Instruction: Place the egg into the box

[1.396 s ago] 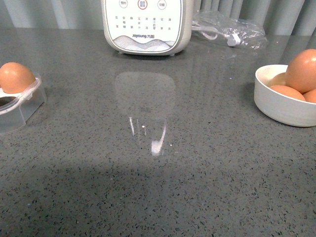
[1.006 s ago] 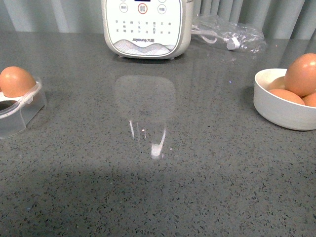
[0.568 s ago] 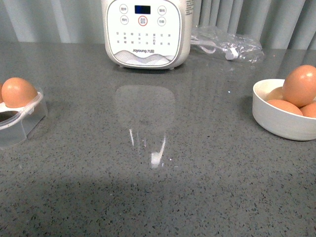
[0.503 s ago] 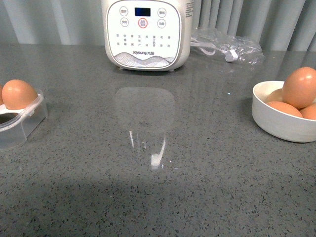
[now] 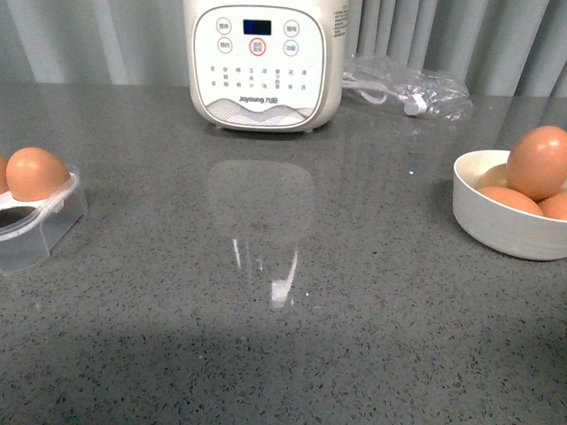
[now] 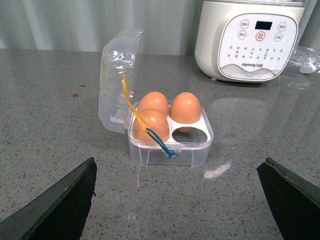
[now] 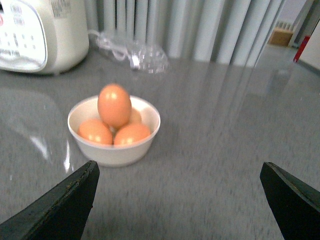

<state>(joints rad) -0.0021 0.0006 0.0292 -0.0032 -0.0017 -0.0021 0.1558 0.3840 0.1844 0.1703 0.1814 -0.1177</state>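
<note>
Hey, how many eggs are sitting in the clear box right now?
3. In the box, one egg and a second egg sit along the open lid; the third egg sits beside the empty cup. None look hidden.

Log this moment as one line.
egg box: lid open, three eggs, one cup empty; white bowl: piled eggs; left claw: open; right claw: open

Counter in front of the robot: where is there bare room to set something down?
The wide middle of the counter, between the box and the bowl and in front of the cooker, is bare. The back is crowded by the cooker and a plastic bag.
</note>
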